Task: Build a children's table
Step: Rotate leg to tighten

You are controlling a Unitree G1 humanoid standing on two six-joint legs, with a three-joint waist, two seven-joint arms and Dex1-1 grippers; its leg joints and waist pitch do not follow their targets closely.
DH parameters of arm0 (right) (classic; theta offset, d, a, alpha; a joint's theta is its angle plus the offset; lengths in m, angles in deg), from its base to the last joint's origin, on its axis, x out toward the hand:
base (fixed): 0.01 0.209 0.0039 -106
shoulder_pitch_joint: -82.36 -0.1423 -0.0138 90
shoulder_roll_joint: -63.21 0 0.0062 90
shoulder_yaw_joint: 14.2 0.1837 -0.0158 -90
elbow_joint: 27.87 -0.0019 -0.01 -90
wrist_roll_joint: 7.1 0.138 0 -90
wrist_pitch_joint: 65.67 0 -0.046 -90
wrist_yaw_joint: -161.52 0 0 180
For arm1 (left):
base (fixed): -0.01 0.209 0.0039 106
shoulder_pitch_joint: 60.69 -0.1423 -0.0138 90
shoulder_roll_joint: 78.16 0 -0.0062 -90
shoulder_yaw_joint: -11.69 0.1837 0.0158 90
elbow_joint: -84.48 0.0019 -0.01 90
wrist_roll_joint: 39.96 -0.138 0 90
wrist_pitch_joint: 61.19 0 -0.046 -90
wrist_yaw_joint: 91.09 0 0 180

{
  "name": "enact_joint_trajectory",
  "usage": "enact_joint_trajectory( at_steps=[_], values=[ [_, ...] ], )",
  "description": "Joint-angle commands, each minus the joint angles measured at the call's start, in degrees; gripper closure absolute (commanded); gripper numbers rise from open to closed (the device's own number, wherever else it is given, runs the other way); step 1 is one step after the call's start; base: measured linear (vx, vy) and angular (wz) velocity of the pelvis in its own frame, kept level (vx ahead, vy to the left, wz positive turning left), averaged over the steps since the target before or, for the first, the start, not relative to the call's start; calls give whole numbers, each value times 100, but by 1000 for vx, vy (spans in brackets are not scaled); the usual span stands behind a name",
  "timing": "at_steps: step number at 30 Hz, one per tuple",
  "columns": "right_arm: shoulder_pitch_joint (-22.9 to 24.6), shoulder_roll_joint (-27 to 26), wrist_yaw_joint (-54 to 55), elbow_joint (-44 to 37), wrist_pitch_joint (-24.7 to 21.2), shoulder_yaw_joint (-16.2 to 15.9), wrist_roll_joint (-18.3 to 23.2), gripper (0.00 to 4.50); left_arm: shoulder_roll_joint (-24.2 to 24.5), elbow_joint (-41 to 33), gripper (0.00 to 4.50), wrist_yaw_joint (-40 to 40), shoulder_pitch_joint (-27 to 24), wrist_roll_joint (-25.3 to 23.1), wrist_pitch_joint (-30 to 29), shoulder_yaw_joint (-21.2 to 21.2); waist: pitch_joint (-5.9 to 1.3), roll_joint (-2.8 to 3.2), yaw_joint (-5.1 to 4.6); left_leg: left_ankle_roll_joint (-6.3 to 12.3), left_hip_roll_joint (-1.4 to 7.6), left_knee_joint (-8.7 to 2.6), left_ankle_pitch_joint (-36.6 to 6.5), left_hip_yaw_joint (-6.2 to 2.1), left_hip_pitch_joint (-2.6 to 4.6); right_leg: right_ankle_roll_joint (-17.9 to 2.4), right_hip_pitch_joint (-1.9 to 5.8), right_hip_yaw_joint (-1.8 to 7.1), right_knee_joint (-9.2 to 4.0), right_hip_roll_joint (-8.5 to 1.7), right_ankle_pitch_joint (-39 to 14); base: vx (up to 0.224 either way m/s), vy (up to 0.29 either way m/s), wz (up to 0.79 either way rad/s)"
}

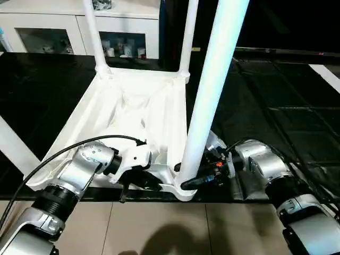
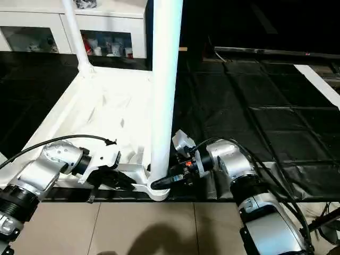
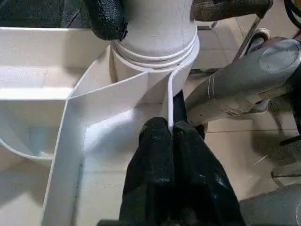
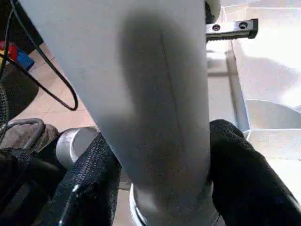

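Note:
The children's table lies upside down, its white ribbed top resting on a black surface. Two legs stand in the far corner sockets. A third, thicker-looking leg rises from the near right corner socket. My left gripper is shut on the thin rim wall of the top just beside that socket. My right gripper reaches in from the right at the leg's base. Its black fingers press against either side of the leg.
A white cabinet with glass doors stands at the back. The black matting stretches away to the right. Tiled floor lies in front of the near edge. A white bar slants at the far left, and a black cable loops over my left forearm.

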Motion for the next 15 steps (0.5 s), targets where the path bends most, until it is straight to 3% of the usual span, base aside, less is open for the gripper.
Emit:
enact_joint_trajectory(
  at_steps=[1, 3, 5, 7, 8, 9, 10, 11, 13, 15],
  values=[
    [-4, -5, -66, -57, -180, -36, 150, 218, -137, 62, 450, 25, 8, -49, -152, 196, -318, 62, -41, 171, 211, -389, -1141, -29, 27, -1330, 261, 361, -436, -383, -775, 0, 0, 0],
    [55, -180, 188, 18, -328, 272, 111, 221, -260, 174, 450, -255, 107, -54, -635, 110, -307, 34, -46, 173, 213, -392, -1144, -23, 40, -1330, 245, 366, -441, -377, -848, 0, 0, 0],
    [77, -255, 448, 33, -358, 350, 74, 223, -343, 262, 450, -444, 165, -62, -720, 41, -295, 27, -49, 137, 204, -397, -1187, -20, 40, -1279, 244, 376, -465, -384, -1059, 0, 0, 0],
    [93, -464, 1414, 101, -447, 445, -43, 224, -648, 533, 450, -1088, 344, -28, -931, -230, -268, 19, -97, 58, 187, -423, -1250, -35, 11, -1080, 252, 376, -502, -375, -1502, 0, 0, 0],
    [97, -570, 1798, 123, -496, 495, -64, 225, -768, 642, 450, -1392, 414, -39, -1000, -332, -257, 12, -114, -6, 177, -427, -1359, -41, 32, -964, 238, 380, -553, -394, -1860, 0, 0, 0],
    [98, -666, 2097, 133, -542, 540, -72, 227, -873, 741, 450, -1646, 480, -41, -1061, -419, -257, 12, -114, -6, 177, -427, -1359, -41, 32, -964, 238, 380, -553, -394, -1860, 0, 0, 0],
    [97, -799, 2506, 153, -582, 589, -98, 227, -1007, 844, 450, -1931, 553, -22, -1150, -527, -272, 5, -173, -87, 169, -437, -1330, -70, 7, -831, 261, 373, -567, -412, -2080, 0, 0, 0],
    [97, -799, 2506, 153, -582, 589, -98, 233, -1007, 844, 450, -1931, 553, -22, -1150, -527, -276, -9, -228, -81, 158, -441, -1299, -83, -28, -802, 283, 362, -561, -401, -2034, 0, 0, 0],
    [57, -1082, 3321, 245, -636, 646, -247, 236, -1294, 1026, 450, -2517, 700, 17, -1348, -748, -272, 24, -293, -29, 154, -430, -1309, -74, -16, -853, 250, 368, -573, -391, -1917, 0, 0, 0],
    [33, -1197, 3631, 289, -648, 674, -318, 240, -1403, 1083, 450, -2721, 754, 31, -1427, -829, -278, 8, -335, -23, 143, -424, -1319, -72, -15, -880, 253, 367, -574, -385, -1901, 0, 0, 0]
  ],
)
